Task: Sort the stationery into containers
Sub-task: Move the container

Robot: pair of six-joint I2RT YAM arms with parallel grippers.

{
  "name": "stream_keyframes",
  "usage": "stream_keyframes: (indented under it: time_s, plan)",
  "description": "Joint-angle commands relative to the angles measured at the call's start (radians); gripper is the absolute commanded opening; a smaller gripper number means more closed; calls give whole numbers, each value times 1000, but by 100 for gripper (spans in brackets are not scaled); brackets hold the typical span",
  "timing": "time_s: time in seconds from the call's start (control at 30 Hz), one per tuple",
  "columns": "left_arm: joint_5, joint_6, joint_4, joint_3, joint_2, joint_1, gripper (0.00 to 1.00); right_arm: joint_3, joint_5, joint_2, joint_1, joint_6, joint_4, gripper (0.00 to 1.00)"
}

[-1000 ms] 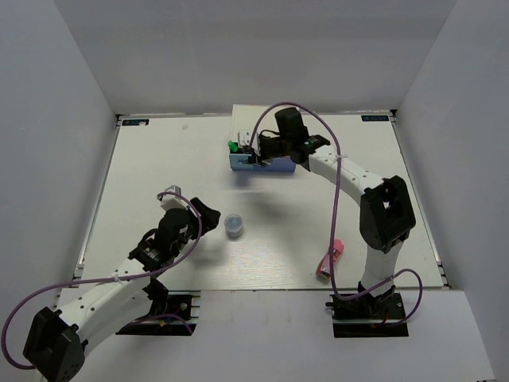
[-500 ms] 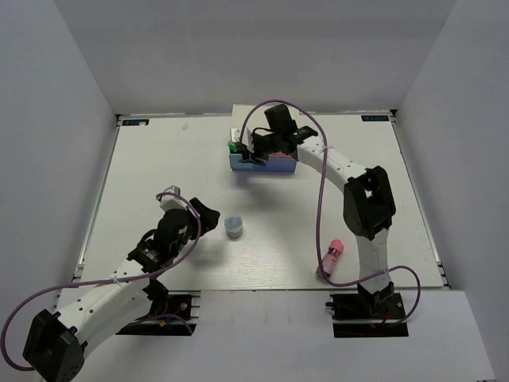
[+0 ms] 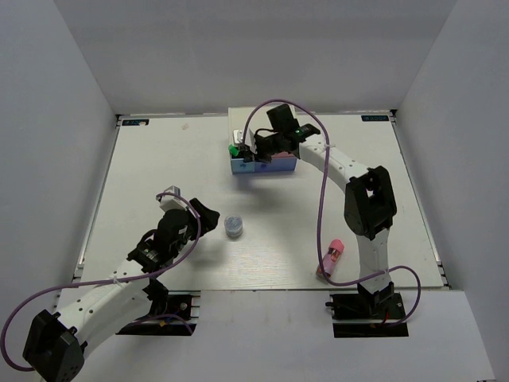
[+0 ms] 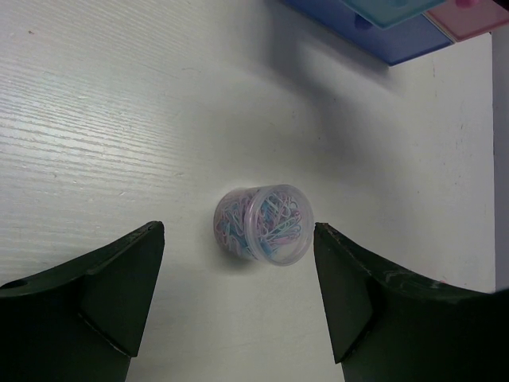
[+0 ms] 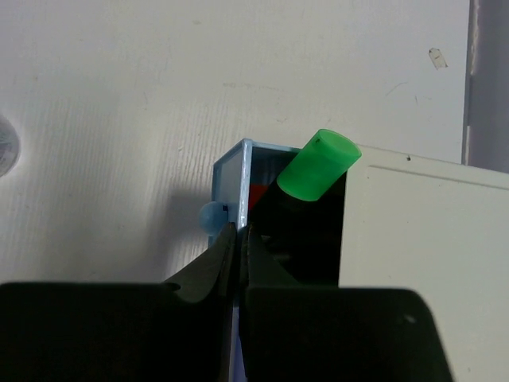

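The white drawer chest [image 3: 274, 163] stands at the table's far middle. Its light blue drawer [image 5: 238, 179] is pulled out, and a black highlighter with a green end [image 5: 318, 167] sticks up out of it, with something red [image 5: 256, 195] below. My right gripper [image 5: 241, 235] is shut on the light blue drawer front, next to its knob [image 5: 211, 216]. The small round pot [image 4: 262, 225], full of pastel paper clips, lies on the table. My left gripper [image 4: 238, 232] is open short of it, both fingers apart from it. A pink tube [image 3: 332, 256] lies near the right arm's base.
The chest's periwinkle front [image 4: 382, 36] and pink front [image 4: 469, 20] show at the top of the left wrist view. White walls enclose the table on three sides. The right arm [image 3: 350, 175] reaches across the right half of the table.
The right gripper has moved down and closed on the light blue drawer front. The left arm and the pot have not moved.
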Motion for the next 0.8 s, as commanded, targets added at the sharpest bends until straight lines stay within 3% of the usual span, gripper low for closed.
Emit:
stream_keyframes:
  time_s: [0.0,0.43,0.77]
  plan:
    - [-14,-1,-2,0,-6,-3,86,34,-79,-43,12,-60,-91,0]
    - [-14,-1,7,0,-6,-3,86,123,-159,-21,14,-14,-223,0]
    - [-37,37,96,41,74,17,86,184,-209,-13,12,-157,-427,0]
